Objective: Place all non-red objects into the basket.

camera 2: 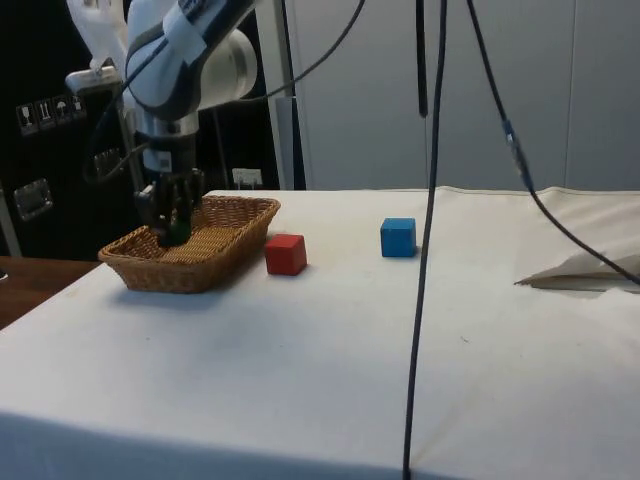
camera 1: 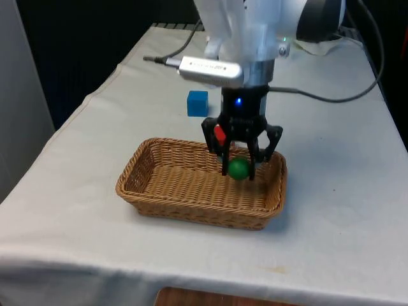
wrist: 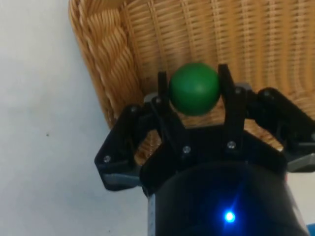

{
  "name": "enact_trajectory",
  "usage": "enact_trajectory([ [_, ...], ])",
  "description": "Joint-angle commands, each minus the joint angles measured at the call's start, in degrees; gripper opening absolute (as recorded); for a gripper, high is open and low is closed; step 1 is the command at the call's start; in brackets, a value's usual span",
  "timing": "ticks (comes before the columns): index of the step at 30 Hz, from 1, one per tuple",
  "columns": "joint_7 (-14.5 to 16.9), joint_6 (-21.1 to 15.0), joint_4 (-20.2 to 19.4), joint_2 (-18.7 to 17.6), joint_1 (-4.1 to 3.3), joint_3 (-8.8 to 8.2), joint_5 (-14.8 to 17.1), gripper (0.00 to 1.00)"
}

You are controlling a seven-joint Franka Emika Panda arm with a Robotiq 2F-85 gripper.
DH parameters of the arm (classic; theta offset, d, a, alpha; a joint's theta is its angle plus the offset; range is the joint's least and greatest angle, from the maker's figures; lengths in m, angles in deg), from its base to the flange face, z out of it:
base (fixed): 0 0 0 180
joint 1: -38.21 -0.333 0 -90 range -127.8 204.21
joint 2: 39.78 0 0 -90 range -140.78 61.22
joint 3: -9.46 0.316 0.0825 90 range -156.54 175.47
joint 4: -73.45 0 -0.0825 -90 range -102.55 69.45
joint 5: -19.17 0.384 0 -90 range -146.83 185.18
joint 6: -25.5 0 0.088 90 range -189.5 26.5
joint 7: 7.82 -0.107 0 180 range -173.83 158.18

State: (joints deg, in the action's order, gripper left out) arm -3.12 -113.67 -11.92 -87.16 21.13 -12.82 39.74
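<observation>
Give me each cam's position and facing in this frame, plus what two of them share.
Front view: looks across the table at the white arm; its black two-finger gripper holds a green ball over the woven wicker basket; a blue cube sits behind.
Side view: at the table's side; the arm is above the basket, with a red cube and the blue cube on the white cloth.
Wrist view: looks down past the fingers onto the ball inside the basket's wall.
Shared: all three show ball and basket.
</observation>
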Motion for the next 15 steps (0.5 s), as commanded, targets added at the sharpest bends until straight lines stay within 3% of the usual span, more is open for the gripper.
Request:
enact_trajectory([
  [1,0.29,0.23,0.86,-0.74,0.63,0.63,0.69,0.0],
  [2,0.0,0.0,0.57,-0.63,0.06,0.0,0.46,0.0],
  [3,0.29,0.23,1.38,-1.26,0.69,0.63,1.09,0.0],
  [10,0.74,0.46,3.84,-3.67,0.92,0.46,3.38,0.0],
  [11,0.29,0.0,3.55,-3.67,0.46,0.0,2.98,0.0],
  [12,0.8,0.46,3.9,-3.72,0.97,0.52,3.38,0.0],
  [14,0.8,0.4,3.95,-3.72,1.03,0.52,3.44,0.0],
  [15,0.86,0.4,3.95,-3.78,1.03,0.52,3.5,0.2],
])
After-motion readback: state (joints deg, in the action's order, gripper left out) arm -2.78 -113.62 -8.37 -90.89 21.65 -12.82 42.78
